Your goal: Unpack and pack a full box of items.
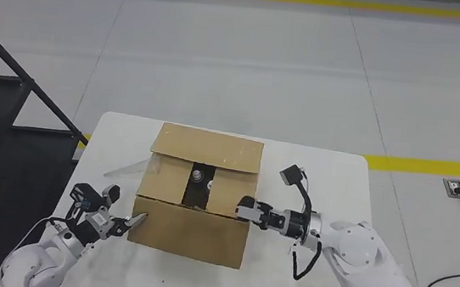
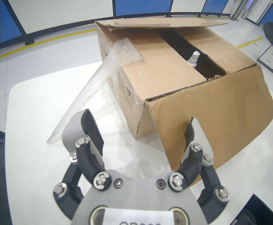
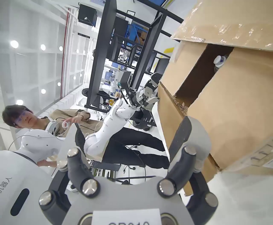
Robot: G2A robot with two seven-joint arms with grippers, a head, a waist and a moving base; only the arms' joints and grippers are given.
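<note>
A brown cardboard box [image 1: 198, 198] stands in the middle of the white table, its top flaps parted along a dark slot. A white bottle top [image 2: 194, 58] pokes up inside the slot, and that bottle top [image 3: 219, 60] shows from the other side too. My left gripper [image 1: 122, 217] is open at the box's near left corner, nothing between its fingers [image 2: 90, 127]. My right gripper [image 1: 246, 209] is open at the box's right side, one finger [image 3: 187, 136] against the cardboard box [image 3: 230, 110]. The cardboard box [image 2: 192, 89] has torn flap edges.
A strip of clear packing tape [image 2: 96, 85] hangs from the box's left flap down to the table [image 1: 328, 180]. The tape [image 1: 129, 166] lies left of the box. Bare tabletop lies right of the box and along the front edge.
</note>
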